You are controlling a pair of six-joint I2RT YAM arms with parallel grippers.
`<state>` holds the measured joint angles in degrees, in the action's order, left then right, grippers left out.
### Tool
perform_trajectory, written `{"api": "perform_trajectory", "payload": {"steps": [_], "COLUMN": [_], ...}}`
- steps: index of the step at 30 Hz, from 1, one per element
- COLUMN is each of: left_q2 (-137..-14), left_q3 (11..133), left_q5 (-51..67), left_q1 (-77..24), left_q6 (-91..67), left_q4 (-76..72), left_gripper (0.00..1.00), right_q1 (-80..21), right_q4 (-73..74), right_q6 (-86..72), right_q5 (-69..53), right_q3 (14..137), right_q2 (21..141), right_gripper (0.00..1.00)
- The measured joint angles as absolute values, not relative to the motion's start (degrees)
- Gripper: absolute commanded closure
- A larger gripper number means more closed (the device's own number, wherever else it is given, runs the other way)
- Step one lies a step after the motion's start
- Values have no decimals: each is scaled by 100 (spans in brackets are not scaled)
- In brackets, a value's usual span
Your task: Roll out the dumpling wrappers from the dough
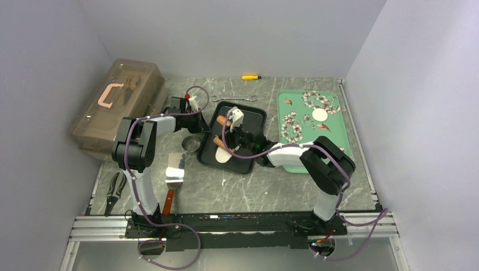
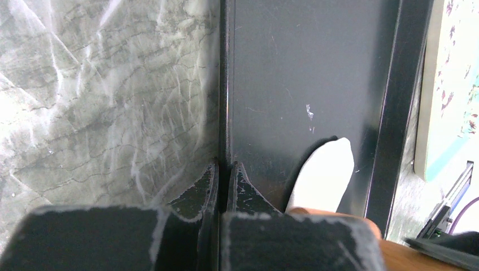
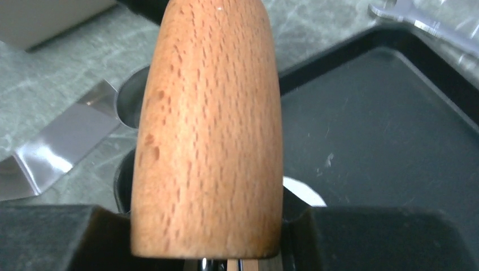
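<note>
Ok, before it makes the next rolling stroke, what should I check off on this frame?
1. Black tray held steady: the left gripper has its jaws closed on the tray's rim. Ok.
2. Wooden roller secured: the right gripper has its jaws clamped on it. Ok.
3. Dough inside the black tray, next to the roller. Ok.
4. Roller pressing on the dough: cannot tell.
5. Dough thin enough: it is flattened, but its thickness cannot be judged. Cannot tell.
6. Green tray has room: one wrapper lies on it, with bare space beside it. Ok.
</note>
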<state>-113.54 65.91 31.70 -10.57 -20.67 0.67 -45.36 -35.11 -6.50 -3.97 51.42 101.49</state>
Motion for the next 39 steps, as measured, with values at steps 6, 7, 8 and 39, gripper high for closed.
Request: {"api": "perform_trajectory", "payload": {"steps": [6,7,8,39], "left_q2": [-11354,-11354,-11351,-11354], "left_q3": [6591,6591,6591,6591], "left_q5": [3170,3168,3170,3170], "left_q1": [-1057,-1057,-1057,-1052], "left_q6": [-2067,-2067,-2067,-2067], "left_q4": [67,67,67,67], "left_gripper": [100,100,100,100], "right_q1": [-4493,-4493,-4495,-4147], "right_q4": [-4018,-4121,-4230,-3194], "right_q6": [-716,-711,-703,95], "right_q5": [-261,-204,-128,1129], "right_q3": [4816,4748,4681,4845], "right_q2": [10427,10427,10427,10029], "right_gripper": [100,100,100,100]}}
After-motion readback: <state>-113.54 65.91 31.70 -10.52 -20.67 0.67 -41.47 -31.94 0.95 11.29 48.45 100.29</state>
